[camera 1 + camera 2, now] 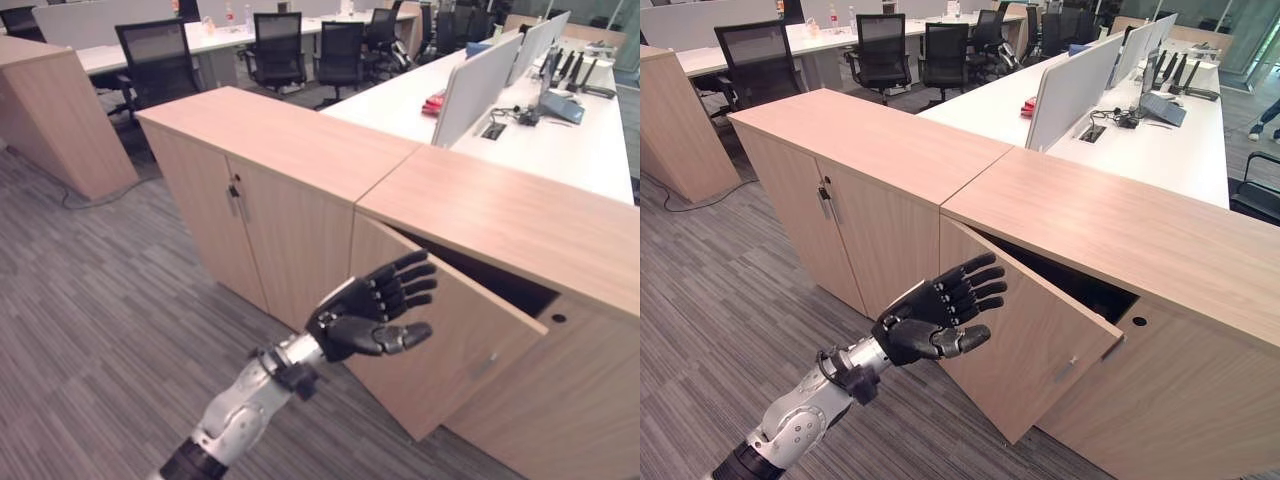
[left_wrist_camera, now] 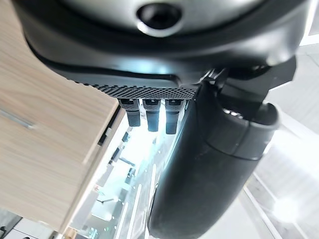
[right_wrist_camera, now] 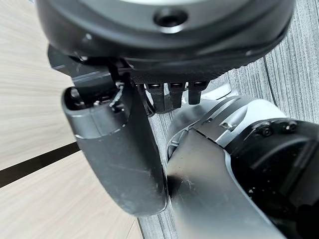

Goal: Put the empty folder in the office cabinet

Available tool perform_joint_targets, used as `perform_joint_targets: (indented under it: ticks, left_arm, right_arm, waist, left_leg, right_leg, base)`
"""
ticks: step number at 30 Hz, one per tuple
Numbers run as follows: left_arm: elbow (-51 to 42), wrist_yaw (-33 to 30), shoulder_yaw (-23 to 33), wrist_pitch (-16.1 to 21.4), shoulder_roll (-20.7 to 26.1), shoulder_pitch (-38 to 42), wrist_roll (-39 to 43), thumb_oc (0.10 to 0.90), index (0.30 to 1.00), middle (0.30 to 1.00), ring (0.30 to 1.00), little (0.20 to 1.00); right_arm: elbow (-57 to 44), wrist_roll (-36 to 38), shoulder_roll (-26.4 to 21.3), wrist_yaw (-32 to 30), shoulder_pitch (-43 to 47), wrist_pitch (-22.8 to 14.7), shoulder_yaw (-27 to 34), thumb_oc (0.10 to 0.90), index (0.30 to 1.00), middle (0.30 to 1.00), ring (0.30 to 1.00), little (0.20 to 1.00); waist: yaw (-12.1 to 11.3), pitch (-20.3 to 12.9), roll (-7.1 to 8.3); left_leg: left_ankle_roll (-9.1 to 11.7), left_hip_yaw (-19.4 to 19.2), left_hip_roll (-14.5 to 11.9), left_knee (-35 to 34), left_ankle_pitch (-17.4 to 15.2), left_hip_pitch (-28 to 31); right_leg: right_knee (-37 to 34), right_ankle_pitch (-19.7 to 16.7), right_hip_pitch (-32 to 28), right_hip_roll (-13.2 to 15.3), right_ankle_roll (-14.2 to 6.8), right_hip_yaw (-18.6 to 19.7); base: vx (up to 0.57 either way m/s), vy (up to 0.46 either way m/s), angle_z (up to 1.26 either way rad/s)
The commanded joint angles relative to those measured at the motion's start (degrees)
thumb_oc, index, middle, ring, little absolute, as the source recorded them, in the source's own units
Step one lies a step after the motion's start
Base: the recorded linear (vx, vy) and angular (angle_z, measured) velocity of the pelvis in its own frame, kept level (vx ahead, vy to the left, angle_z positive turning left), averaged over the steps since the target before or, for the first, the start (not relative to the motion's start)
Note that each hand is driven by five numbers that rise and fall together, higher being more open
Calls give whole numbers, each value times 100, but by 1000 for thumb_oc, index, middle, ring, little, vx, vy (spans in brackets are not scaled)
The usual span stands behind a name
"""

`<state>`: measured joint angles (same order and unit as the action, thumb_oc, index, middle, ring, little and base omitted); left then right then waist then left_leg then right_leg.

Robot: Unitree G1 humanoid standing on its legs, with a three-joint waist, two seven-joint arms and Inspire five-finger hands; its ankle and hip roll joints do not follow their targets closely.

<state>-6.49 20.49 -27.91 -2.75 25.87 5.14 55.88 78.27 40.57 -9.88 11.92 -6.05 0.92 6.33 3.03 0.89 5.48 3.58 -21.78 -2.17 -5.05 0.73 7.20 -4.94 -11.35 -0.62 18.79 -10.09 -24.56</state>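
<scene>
Even office light overhead; soft shadow inside my open cabinet [image 1: 470, 270]. Wrist views: my left hand [image 2: 209, 164] blurred, bright glare beyond.

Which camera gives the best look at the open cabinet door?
The right eye view: the whole open door shows, hinged outward beside the left hand. The left eye view shows it too, just as fully. The left wrist view catches only a broad part of the door's face.

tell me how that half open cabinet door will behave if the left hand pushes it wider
The cabinet door looks like a stiff flat wood panel, so it would probably swing as one piece without flexing. It hangs ajar from one edge, so a light push from the open left hand should likely move it. It may keep swinging.
</scene>
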Motion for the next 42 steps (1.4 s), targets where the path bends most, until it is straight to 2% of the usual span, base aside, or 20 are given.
perform_joint_targets:
  ticks: [1,3,5,7,10,12,13,15,18,19,20,21,22,25,26,27,28,31,39,42]
  left_arm:
    - [-436,91,347,184,-277,-1,-47,800,900,900,900,900]
    - [-58,1,582,70,-300,-382,-132,800,900,900,900,900]
    - [464,7,832,-58,-309,-854,-122,800,900,900,900,900]
    - [681,20,980,-63,-325,-999,-162,800,900,900,900,900]
    - [1056,-12,1623,138,-255,-1714,-1150,800,900,900,900,900]
    - [1131,-115,1753,199,-325,-1841,-1373,800,900,900,900,900]
    - [1743,-416,2078,536,-594,-1768,-1682,800,900,900,900,900]
    - [2126,-873,2252,1030,-751,-1705,-2403,800,900,900,900,900]
    - [2628,-1108,2217,1227,-749,-1620,-3018,800,900,900,900,900]
    - [2856,-1090,2162,1210,-722,-1608,-3047,800,900,900,900,900]
    - [3442,-991,2245,1167,-800,-1498,-2652,800,900,900,900,900]
    - [3840,-991,2288,1131,-867,-1405,-2511,800,900,900,900,900]
    - [3877,-982,2286,1149,-870,-1377,-2503,800,900,900,900,900]
    - [5087,-1181,2344,1120,-964,-1185,-2726,800,900,900,900,900]
    - [5109,-1178,2344,1131,-968,-1169,-2723,800,900,900,900,900]
    - [6208,-1235,2451,1078,-1122,-1016,-2824,800,900,900,900,900]
    - [6213,-1234,2451,1081,-1123,-1012,-2824,800,900,900,900,900]
    - [7889,-1450,2599,1026,-1336,-937,-3380,800,900,900,900,900]
    - [8214,-1521,3079,1032,-1504,-1125,-2936,800,900,900,900,900]
    - [8251,-1699,2905,1125,-1500,-1157,-3383,800,900,900,900,900]
  right_arm:
    - [16,-176,-124,-21,203,-38,-76,800,900,900,900,900]
    - [-95,-213,-178,-28,347,0,-37,800,900,900,900,900]
    - [-79,-244,-91,-53,370,0,-106,800,900,900,900,900]
    - [-36,-229,-105,-48,382,10,-99,800,900,900,900,900]
    - [-22,-71,-188,-9,382,-25,-27,800,900,900,900,900]
    - [-36,3,-181,-16,362,-59,-53,800,900,900,900,900]
    - [-82,220,-91,-60,295,-80,-116,800,900,900,900,900]
    - [-106,376,28,-127,231,-188,-225,800,900,900,900,900]
    - [-127,442,50,-205,222,-283,-314,800,900,900,900,900]
    - [-137,366,-34,-245,285,-294,-375,800,900,900,900,900]
    - [-141,266,-189,-276,409,-298,-427,800,900,900,900,900]
    - [-160,269,-216,-265,439,-304,-436,800,900,900,900,900]
    - [-160,270,-218,-264,447,-304,-435,800,900,900,900,900]
    - [-324,261,-265,-284,576,-316,-447,800,900,900,900,900]
    - [-326,261,-267,-285,581,-315,-447,800,900,900,900,900]
    - [-275,238,-215,-282,605,-318,-476,800,900,900,900,900]
    - [-274,238,-216,-282,608,-318,-475,800,900,900,900,900]
    - [-76,29,-161,-286,620,-265,-480,800,900,900,900,900]
    - [156,44,-29,-321,575,-236,-423,800,900,900,900,900]
    - [180,-45,20,-354,557,-239,-487,800,900,900,900,900]
  waist:
    - [-54,97,-194]
    - [-137,281,-337]
    - [-149,226,-269]
    - [-135,174,-260]
    - [-157,8,-314]
    - [-188,-6,-305]
    - [-251,-26,-248]
    - [-361,28,-184]
    - [-458,129,-121]
    - [-492,173,-131]
    - [-629,293,-140]
    - [-631,292,-91]
    - [-607,285,-86]
    - [-663,321,-89]
    - [-661,329,-89]
    - [-627,265,-163]
    - [-630,273,-162]
    - [-518,-19,-306]
    - [-535,-234,-440]
    - [-538,-246,-453]
  left_leg:
    - [36,411,-235,21,-331,-92]
    - [36,77,-448,18,-315,47]
    - [163,-170,-636,67,-210,5]
    - [263,-248,-824,99,-135,-17]
    - [457,-449,-1266,195,-5,35]
    - [514,-481,-1388,281,31,22]
    - [636,-582,-1699,587,120,-42]
    - [757,-584,-1964,1035,306,-133]
    - [832,-602,-2257,1631,471,-249]
    - [775,-535,-2198,1807,445,-312]
    - [616,-2,-1755,2033,158,-830]
    - [484,191,-1481,1893,-188,-1053]
    - [454,207,-1453,1895,-206,-1076]
    - [339,553,-853,1692,-247,-1641]
    - [336,550,-846,1674,-241,-1628]
    - [305,441,-714,1139,-152,-1248]
    - [305,437,-711,1127,-146,-1236]
    - [205,338,-400,257,-4,-764]
    - [146,416,-261,5,34,-642]
    - [111,441,-232,5,4,-624]
  right_leg:
    - [670,361,-47,247,-403,-295]
    - [1464,317,314,492,-392,-959]
    - [1056,603,106,203,-217,-1295]
    - [900,641,112,-20,-130,-1198]
    - [511,789,121,-636,57,-924]
    - [447,849,116,-778,134,-863]
    - [315,1016,53,-1082,332,-799]
    - [161,1169,-103,-1362,508,-744]
    - [27,1327,-283,-1604,695,-665]
    - [-3,1380,-323,-1618,727,-610]
    - [-6,1431,-332,-1542,767,-506]
    - [-6,1421,-304,-1472,751,-550]
    - [-3,1418,-294,-1446,733,-572]
    - [5,1369,-292,-1409,711,-494]
    - [5,1367,-297,-1404,708,-494]
    - [8,1340,-328,-1414,651,-494]
    - [8,1339,-333,-1412,650,-492]
    - [-6,1296,-373,-1284,521,-469]
    - [-6,1249,-385,-1148,402,-543]
    - [-6,1211,-388,-1099,367,-555]
  base:
    - [-70,-13,-12]
    - [-49,-46,-35]
    - [38,-281,-106]
    - [72,-309,-66]
    - [140,-264,-49]
    - [96,-257,-65]
    - [131,-414,-70]
    - [91,-329,-43]
    - [59,-202,-30]
    - [-7,-48,-14]
    - [-41,37,-34]
    - [-52,63,-38]
    - [-13,66,-26]
    - [-19,81,2]
    - [52,116,-7]
    - [42,91,-22]
    - [71,147,-30]
    - [97,166,-5]
    - [34,89,13]
    - [-4,42,7]
